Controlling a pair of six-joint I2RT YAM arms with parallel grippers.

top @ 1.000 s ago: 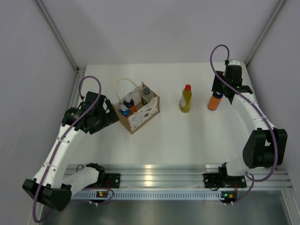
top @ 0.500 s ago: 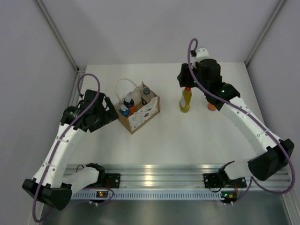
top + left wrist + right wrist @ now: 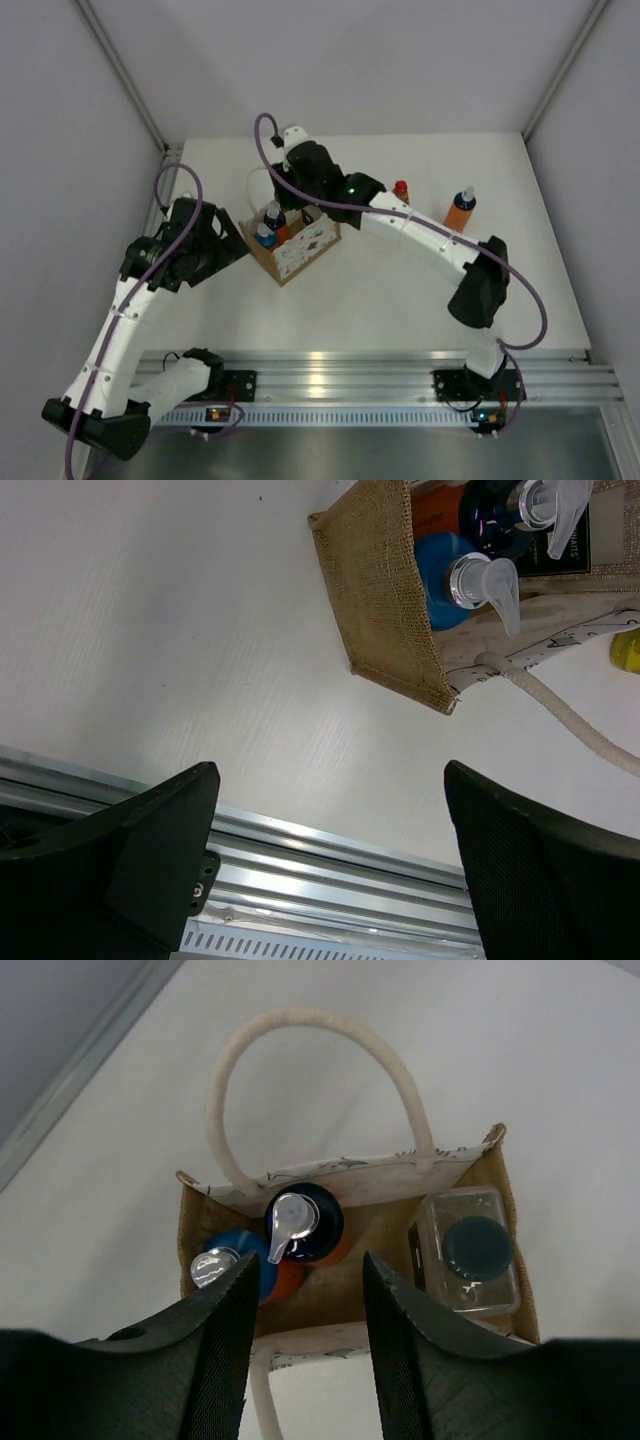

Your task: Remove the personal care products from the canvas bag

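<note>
Top camera first: the canvas bag point(image 3: 305, 250) sits at 9 o'clock of the desk's point(image 3: 380, 300) middle. The right end effector point(image 3: 295, 198) hangs over its open mouth with the arm stretched right across, lined up, I'd say, for the next pick. Whether it is spread can't be read from up here. Two products are already out, upright and well apart from the bag: the yellow bottle point(image 3: 401, 189) between 1 and 2 o'clock, half hidden behind the arm, and an orange bottle point(image 3: 459, 213) near 3 o'clock. The left end effector point(image 3: 228, 248) waits near the bag's 9 o'clock side, likely ready to steady it. Over to the left wrist: fingers point(image 3: 150, 850) spread wide with nothing between them. The bag's burlap wall is ahead at 1 o'clock, untouched, and two blue-topped bottles point(image 3: 450, 575) peek out. Right wrist now: fingers point(image 3: 215, 1350) apart and empty, looking straight down into the bag. The two pump tops crowd the 9 o'clock side, the clear bottle point(image 3: 470, 1250) with its dark grey cap stands at 3 o'clock, and the cream handle point(image 3: 310, 1030) flops out at 12. A second ago that right arm was over at the orange bottle, and half a second ago it was crossing the yellow one. Now it's at the bag, whose load looks unchanged, and the left arm has barely moved.
</note>
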